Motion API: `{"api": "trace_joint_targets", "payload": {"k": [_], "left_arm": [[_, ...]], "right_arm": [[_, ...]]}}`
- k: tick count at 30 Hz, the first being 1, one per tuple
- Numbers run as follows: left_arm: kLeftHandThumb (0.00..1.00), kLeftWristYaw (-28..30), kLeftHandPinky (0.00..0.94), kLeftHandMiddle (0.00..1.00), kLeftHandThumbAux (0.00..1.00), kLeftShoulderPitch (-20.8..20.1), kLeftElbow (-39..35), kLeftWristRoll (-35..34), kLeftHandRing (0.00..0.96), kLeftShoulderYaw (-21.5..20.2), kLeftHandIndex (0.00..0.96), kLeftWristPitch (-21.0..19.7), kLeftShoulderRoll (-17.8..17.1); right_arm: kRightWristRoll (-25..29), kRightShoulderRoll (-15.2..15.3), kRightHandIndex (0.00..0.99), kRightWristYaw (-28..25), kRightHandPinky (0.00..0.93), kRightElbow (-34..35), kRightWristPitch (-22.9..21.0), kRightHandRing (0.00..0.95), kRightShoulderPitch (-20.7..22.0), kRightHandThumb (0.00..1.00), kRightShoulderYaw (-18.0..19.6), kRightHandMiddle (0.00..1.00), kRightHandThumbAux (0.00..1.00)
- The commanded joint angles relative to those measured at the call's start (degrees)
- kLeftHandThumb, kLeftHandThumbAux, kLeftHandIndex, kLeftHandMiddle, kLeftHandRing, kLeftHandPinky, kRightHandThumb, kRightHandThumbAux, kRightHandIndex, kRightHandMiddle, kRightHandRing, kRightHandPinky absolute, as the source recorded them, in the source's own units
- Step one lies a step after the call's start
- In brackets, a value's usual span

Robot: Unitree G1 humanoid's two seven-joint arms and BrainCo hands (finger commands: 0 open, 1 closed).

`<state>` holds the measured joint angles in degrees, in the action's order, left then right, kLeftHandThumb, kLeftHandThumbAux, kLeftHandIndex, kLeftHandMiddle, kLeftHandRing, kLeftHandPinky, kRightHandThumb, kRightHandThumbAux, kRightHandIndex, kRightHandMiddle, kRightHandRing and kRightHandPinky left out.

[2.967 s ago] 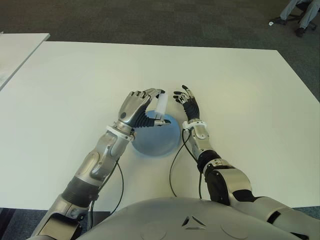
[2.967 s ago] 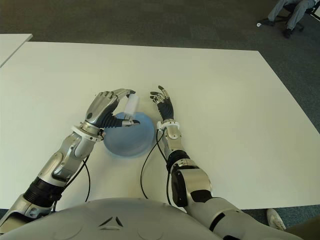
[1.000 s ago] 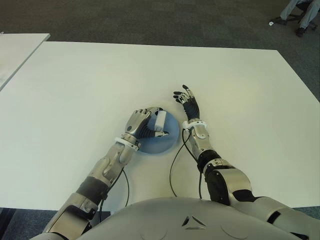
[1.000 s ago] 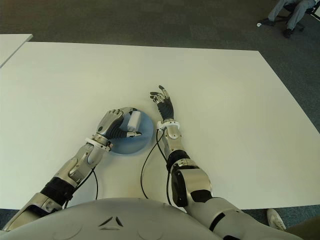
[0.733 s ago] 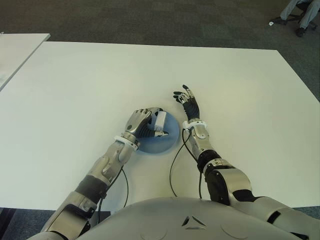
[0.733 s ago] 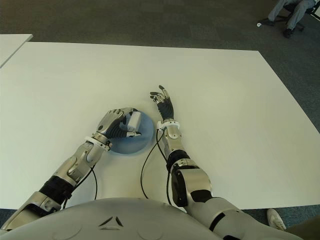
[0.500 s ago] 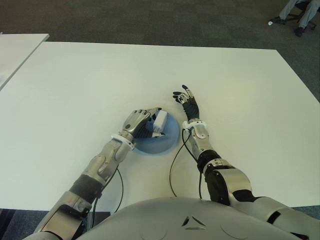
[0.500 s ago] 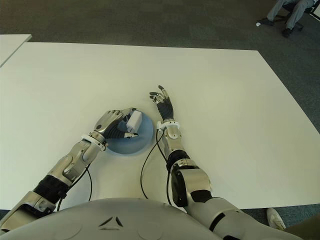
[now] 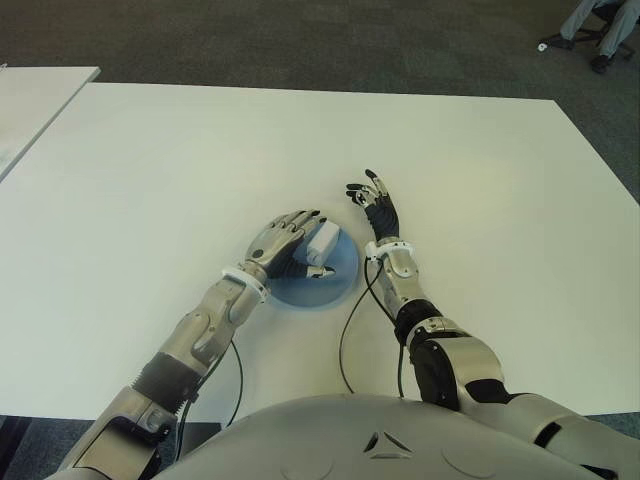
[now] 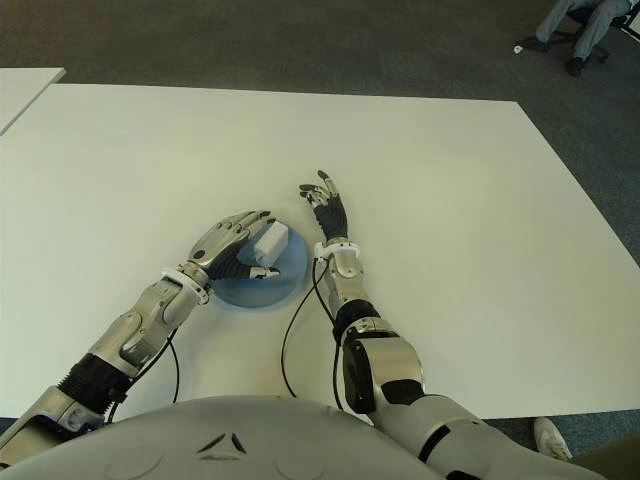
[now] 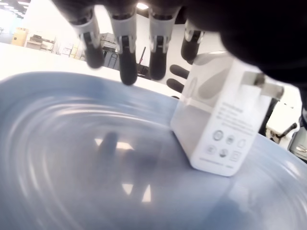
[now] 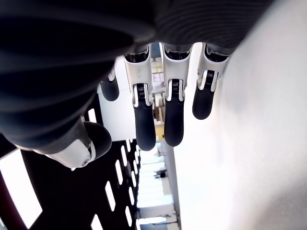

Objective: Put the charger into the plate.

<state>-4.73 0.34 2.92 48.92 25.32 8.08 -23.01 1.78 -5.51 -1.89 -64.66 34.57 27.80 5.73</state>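
From the left eye view, the white charger (image 9: 322, 241) sits in the blue plate (image 9: 330, 281) on the white worktop (image 9: 150, 170), with the left hand (image 9: 283, 246) over the plate's left side, fingers spread and released. The right hand (image 9: 378, 212) shows just right of the plate, fingers extended and holding nothing. In the left wrist view, the charger (image 11: 219, 128) stands on the plate (image 11: 72, 163) (prongs pointing sideways), fingertips (image 11: 127, 72) hanging above, clear of it. In the right wrist view, the fingers (image 12: 173, 124) hang straight.
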Motion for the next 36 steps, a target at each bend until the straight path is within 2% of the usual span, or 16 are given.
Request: {"api": "trace_joint_targets", "payload": {"k": [1,14,29,33,36], "left_arm": [[0.205,1.32,0.0,0.0,0.285,0.6,-0.98,0.97,0.0,0.41,0.006,-0.74,-0.65],[0.246,1.29,0.0,0.0,0.32,1.09,-2.87,0.83,0.0,0.25,0.01,-0.47,-1.08],[0.25,0.08,0.0,0.0,0.354,1.95,-4.96,1.14,0.0,-0.1,0.019,-0.2,-1.19],[0.25,-1.23,0.0,0.0,0.362,3.11,-7.53,0.8,0.0,-1.42,0.02,0.14,-1.61],[0.247,-0.13,0.0,0.0,0.364,4.03,-11.92,-1.04,0.0,-4.25,0.018,0.36,-2.83]], "right_arm": [[0.17,-1.14,0.074,0.82,0.237,-1.48,-2.08,0.307,-1.24,0.0,0.25,0.359,0.602],[-0.38,-1.19,0.081,1.81,0.252,-1.46,-1.93,0.318,-1.24,0.0,-0.29,0.366,0.608],[-0.29,-1.25,0.079,1.7,0.242,-1.55,-1.98,0.314,-1.25,0.0,-0.4,0.369,0.627],[0.18,-1.42,0.081,1.36,0.233,-1.58,-2.32,0.311,-1.23,0.0,-0.11,0.368,0.632],[0.32,-1.44,0.081,1.21,0.23,-1.58,-2.3,0.306,-1.24,0.0,0.01,0.364,0.632]]}}
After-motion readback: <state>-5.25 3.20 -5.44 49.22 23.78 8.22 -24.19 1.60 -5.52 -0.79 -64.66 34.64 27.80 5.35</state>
